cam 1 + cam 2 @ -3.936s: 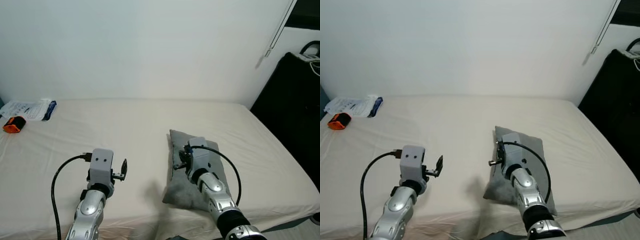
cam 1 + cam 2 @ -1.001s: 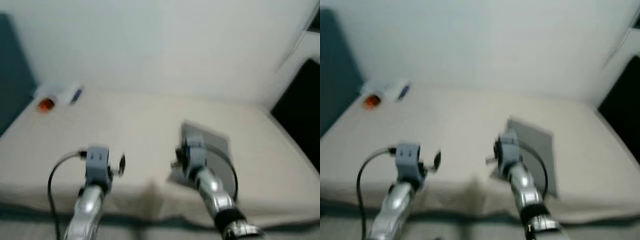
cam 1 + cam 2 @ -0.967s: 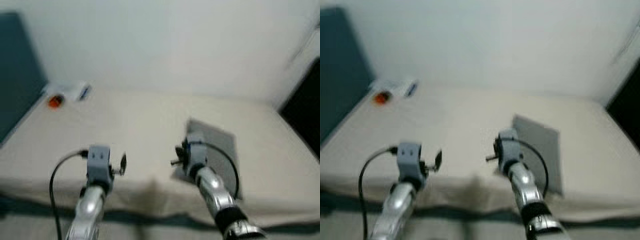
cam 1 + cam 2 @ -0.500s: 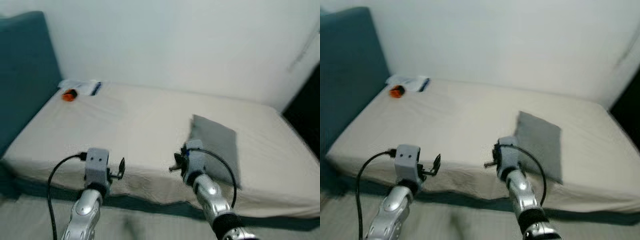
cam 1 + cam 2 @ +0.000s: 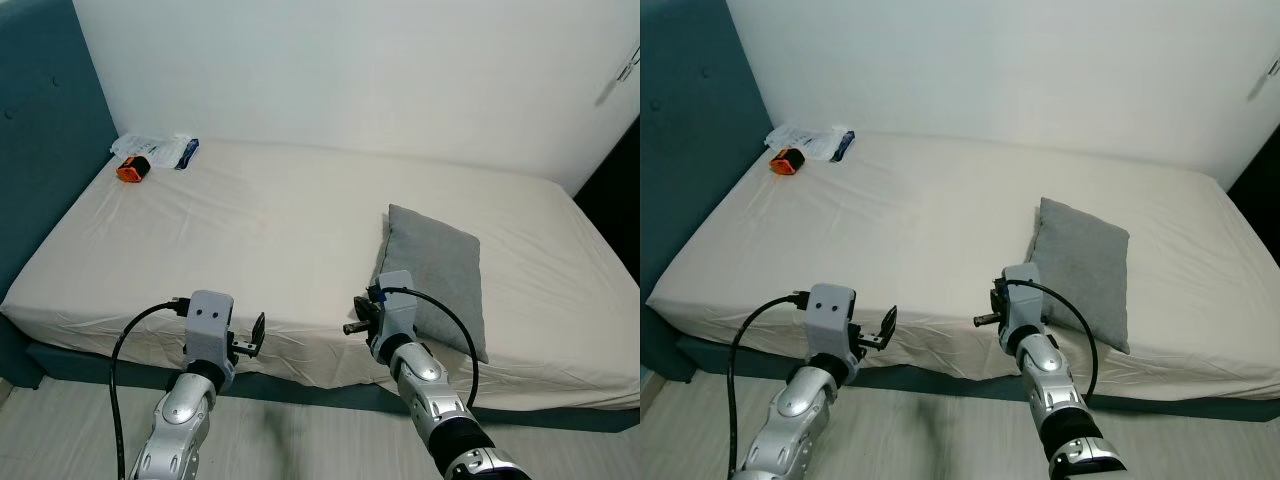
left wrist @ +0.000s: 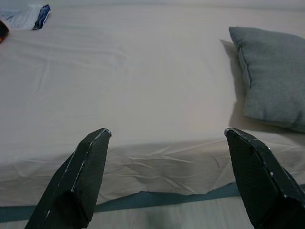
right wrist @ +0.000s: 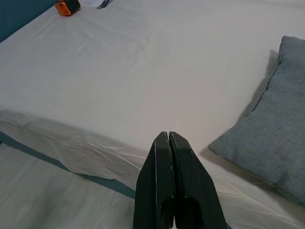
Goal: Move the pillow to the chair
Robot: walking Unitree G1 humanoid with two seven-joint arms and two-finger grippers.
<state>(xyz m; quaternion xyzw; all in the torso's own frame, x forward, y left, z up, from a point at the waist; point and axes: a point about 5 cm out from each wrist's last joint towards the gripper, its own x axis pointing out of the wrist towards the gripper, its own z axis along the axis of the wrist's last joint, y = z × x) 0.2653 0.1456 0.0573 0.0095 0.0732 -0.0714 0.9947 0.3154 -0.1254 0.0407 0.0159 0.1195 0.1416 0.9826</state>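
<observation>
Two grippers hang in front of the bed's near edge, neither one holding anything. The left gripper (image 6: 164, 179) has its fingers spread wide; the right gripper (image 7: 170, 183) has its fingers pressed flat together with nothing between them.

Change since the earlier frames: the right gripper, which then lay over the pillow (image 5: 436, 270), now sits clear of it, just off the pillow's near left corner. The whole scene has also receded and widened, so the camera has backed away from the bed (image 5: 250, 230); a teal headboard (image 5: 35, 120) and a strip of floor (image 5: 930, 430) have come into view. The pillow itself lies flat and grey on the right half of the mattress, near the front edge, much where it was. Judged from this, the pillow is not in hand and the carry has not begun; the robot appears to have stepped back rather than lifted.

Edges and room: the mattress front edge runs across below both grippers, with a dark base strip under the overhanging sheet. Open sheet lies between the pillow and the far left corner, where an orange object (image 5: 130, 170) and a white packet (image 5: 165, 148) sit well apart from the pillow. A black mass (image 5: 612, 195) bounds the right side; whether it is the chair cannot be told. Floor in front of the bed looks free for stepping.
</observation>
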